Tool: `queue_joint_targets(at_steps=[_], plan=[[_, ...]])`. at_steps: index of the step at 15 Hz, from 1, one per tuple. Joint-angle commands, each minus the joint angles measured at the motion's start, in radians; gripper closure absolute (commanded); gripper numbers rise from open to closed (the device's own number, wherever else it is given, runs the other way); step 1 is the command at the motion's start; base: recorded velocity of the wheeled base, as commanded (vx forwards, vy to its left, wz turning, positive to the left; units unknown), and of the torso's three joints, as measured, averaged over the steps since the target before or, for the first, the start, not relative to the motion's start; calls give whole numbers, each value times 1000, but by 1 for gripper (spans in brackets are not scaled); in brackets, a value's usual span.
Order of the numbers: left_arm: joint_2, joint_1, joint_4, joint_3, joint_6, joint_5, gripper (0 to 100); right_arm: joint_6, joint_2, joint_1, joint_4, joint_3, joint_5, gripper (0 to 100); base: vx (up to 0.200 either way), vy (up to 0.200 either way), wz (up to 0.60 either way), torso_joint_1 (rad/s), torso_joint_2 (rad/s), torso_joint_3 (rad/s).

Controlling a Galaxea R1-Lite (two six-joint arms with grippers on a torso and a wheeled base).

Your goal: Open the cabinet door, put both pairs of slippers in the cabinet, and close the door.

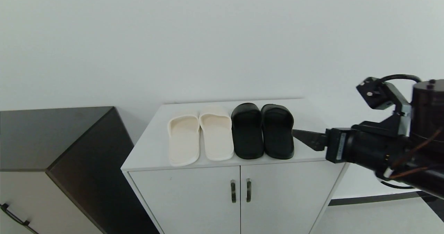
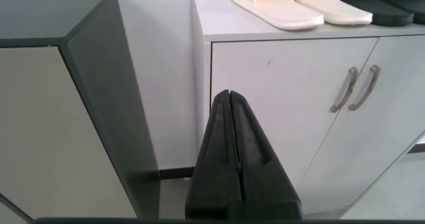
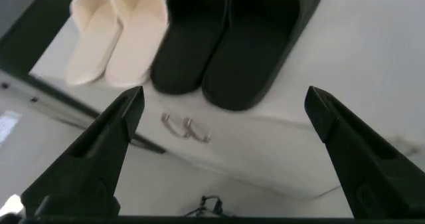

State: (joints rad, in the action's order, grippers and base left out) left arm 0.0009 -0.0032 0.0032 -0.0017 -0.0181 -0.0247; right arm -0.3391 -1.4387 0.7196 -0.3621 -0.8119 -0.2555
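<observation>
Shared cabinet [image 1: 184,199]: frontal head view, closer, perhaps oblique wrist views.

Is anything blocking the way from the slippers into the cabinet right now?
Yes. Both cabinet doors are shut, so the white slippers and black slippers on the cabinet top cannot go inside yet. Nothing visible lies between the open right gripper and the black slippers.

we see bright, soft, even light over the wall [image 1: 222,36] and the white cabinet [image 1: 149,150] top. the black slippers [image 1: 262,131] cast only faint shadows beneath them. the right wrist view is soft, with the right tool [image 3: 224,94] blurred.
</observation>
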Motion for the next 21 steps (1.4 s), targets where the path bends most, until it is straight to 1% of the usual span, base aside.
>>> queue_joint_targets(at_steps=[1,3,6,10,16,21], plan=[[1,0,0,0,0,2,100,14,-244,55,-12,-178,-134,0,0,0,0,0,0,0],[1,0,0,0,0,0,100,35,-355,54,-12,-280,-171,0,0,0,0,0,0,0],[1,0,0,0,0,0,100,37,-479,54,-6,-409,-266,0,0,0,0,0,0,0],[1,0,0,0,0,0,100,48,-582,38,14,-530,-341,0,0,0,0,0,0,0],[1,0,0,2,-2,0,100,101,-692,-8,8,-642,-344,0,0,0,0,0,0,0],[1,0,0,2,-3,0,100,190,-764,-45,8,-753,-344,0,0,0,0,0,0,0]])
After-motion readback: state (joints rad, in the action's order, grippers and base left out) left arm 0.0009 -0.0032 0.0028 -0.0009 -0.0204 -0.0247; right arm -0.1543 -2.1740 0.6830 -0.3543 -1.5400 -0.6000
